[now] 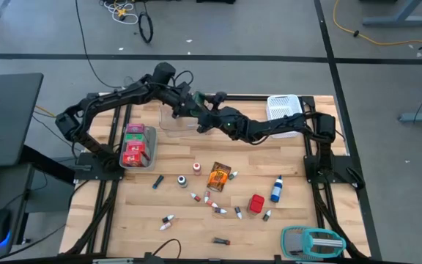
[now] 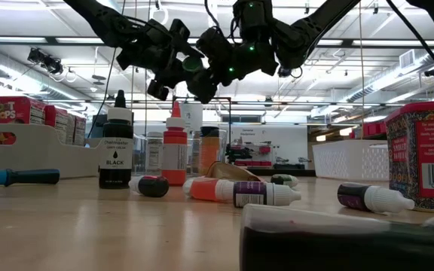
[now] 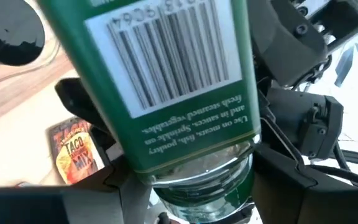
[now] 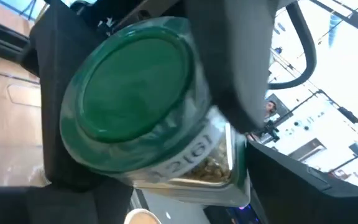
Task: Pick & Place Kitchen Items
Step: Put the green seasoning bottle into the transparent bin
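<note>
A glass jar point(image 3: 166, 81) with a green label and green lid point(image 4: 135, 93) hangs in the air over the table's far middle, my left gripper point(image 3: 191, 202) shut on it. In the high view the jar point(image 1: 195, 100) sits between both arms. My right gripper point(image 1: 205, 117) is open, with dark fingers on either side of the jar's lid end. More kitchen items lie on the table: an orange taco packet point(image 1: 218, 176), a red box point(image 1: 256, 203), a blue bottle point(image 1: 276, 189) and small vials point(image 1: 215, 204). My left gripper pinches the jar's clear glass end point(image 3: 204, 177), next to the lid, between its two fingers. The jar reaches out past the fingers roughly level, lid away from the wrist, lifted clear of the table. My right gripper stands close around the lid end point(image 4: 166, 162); whether it touches the jar I cannot tell.
A clear tray point(image 1: 168, 121) lies just below the two grippers. A grey bin point(image 1: 149, 133) with red boxes stands at the left, a white mesh basket point(image 1: 284, 106) at the far right, a teal-and-grey gadget point(image 1: 313, 240) at the near right.
</note>
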Controlling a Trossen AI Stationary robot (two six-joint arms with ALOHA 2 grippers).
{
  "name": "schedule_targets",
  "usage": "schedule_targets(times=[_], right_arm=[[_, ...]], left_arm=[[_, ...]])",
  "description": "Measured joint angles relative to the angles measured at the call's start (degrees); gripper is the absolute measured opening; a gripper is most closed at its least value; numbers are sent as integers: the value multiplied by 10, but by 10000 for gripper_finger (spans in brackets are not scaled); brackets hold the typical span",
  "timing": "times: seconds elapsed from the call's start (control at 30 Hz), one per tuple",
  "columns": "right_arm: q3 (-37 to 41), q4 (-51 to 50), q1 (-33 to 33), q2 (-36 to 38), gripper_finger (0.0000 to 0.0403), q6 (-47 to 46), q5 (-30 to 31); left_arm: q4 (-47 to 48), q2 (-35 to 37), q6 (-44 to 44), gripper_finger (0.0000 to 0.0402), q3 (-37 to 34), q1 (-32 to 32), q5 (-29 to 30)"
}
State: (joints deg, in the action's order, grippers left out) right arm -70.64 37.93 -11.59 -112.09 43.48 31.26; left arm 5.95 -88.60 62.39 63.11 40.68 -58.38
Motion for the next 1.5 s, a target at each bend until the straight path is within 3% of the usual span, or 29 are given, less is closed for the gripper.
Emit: schedule_targets(times=[0.27,0.47,0.6,0.67,0.77,0.9,1.17,1.3,1.4,1.5], right_arm=[[1,-58,-1,-2,205,-57,-1],[1,-61,-1,-1,204,-68,-5],[-2,-92,-1,2,208,-167,-33],[-2,-113,-1,2,218,-228,-59],[2,-144,3,-4,221,-280,-121],[1,-131,3,-1,207,-331,-161],[-26,-156,3,-1,214,-394,-183],[-106,-275,3,-5,208,-398,-174],[-150,-323,-4,-25,208,-418,-157],[-172,-332,-22,-59,209,-460,-180]], left_arm=[[-5,0,2,230,2,-4,-2],[-20,0,3,231,1,0,-1],[-42,4,-30,231,-1,16,-16],[-44,14,-77,231,-2,23,-23],[-64,38,-230,231,3,39,-17],[-51,67,-388,231,1,49,3],[-9,138,-619,231,1,46,103],[32,172,-707,231,1,37,226],[52,187,-756,231,1,22,327],[68,194,-768,231,1,12,396]])
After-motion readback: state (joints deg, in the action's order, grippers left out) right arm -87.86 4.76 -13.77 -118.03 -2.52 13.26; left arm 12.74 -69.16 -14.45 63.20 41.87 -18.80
